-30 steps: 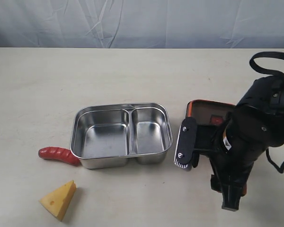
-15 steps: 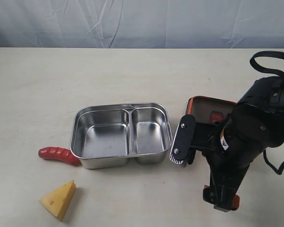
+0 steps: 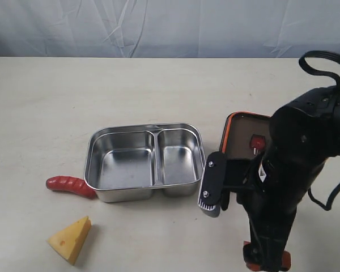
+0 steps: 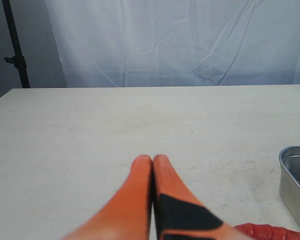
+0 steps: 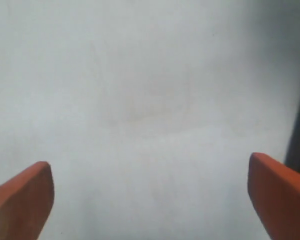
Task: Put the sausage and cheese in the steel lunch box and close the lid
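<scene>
The steel lunch box (image 3: 144,161) stands open and empty mid-table, and its rim (image 4: 296,180) shows in the left wrist view. The red sausage (image 3: 71,186) lies against its left side, also visible as a sausage end (image 4: 265,232). Nearer the front left lies the yellow cheese (image 3: 71,239). The lid (image 3: 238,136) rests upside down to the right of the box, orange rim up, partly hidden by my right arm. My right gripper (image 3: 266,262) points down at the front edge and is open (image 5: 150,200) over bare table. My left gripper (image 4: 152,162) is shut and empty.
A pale table top (image 3: 158,90) runs back to a white cloth backdrop (image 3: 170,25). A black stand pole (image 4: 15,45) rises beyond the table's far corner in the left wrist view. A black cable loop (image 3: 323,62) hangs off the right arm.
My right arm has swung down toward the table's front edge and a little left, uncovering more of the lid. The box, sausage and cheese have not moved.
</scene>
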Controlling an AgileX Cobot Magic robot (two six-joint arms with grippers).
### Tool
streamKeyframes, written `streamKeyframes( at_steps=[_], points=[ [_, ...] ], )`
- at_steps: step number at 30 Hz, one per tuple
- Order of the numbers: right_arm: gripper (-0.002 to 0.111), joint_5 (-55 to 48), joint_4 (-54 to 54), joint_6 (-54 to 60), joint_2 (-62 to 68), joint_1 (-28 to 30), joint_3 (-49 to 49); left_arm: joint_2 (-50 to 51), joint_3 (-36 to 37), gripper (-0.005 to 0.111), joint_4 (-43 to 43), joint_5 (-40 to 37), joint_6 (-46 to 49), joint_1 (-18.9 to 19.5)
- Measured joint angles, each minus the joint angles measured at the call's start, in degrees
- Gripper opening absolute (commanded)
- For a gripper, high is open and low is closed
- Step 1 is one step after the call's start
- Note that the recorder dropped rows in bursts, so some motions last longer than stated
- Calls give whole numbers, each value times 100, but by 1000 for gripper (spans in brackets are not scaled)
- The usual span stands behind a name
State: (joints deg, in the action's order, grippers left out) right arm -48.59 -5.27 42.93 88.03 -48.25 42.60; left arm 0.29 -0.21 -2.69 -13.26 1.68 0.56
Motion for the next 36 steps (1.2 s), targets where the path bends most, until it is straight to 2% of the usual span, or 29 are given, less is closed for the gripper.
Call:
streamKeyframes(
  at_steps=[7, 12, 19, 33, 35, 36],
  points=[
    [105, -1011, 527, -694, -57, 0, 540, 0, 0, 0, 0, 0, 0, 0],
    [105, -1514, -329, -719, -57, 0, 629, 0, 0, 0, 0, 0, 0, 0],
    [105, -1768, -1199, -566, -57, 0, 655, 0, 0, 0, 0, 0, 0, 0],
    [104, -2085, -1185, -946, -57, 0, 1130, 0, 0, 0, 0, 0, 0, 0],
    [100, -2088, -1240, -955, -57, 0, 1130, 0, 0, 0, 0, 0, 0, 0],
    [91, -2088, -1276, -970, -57, 0, 1130, 0, 0, 0, 0, 0, 0, 0]
  ],
)
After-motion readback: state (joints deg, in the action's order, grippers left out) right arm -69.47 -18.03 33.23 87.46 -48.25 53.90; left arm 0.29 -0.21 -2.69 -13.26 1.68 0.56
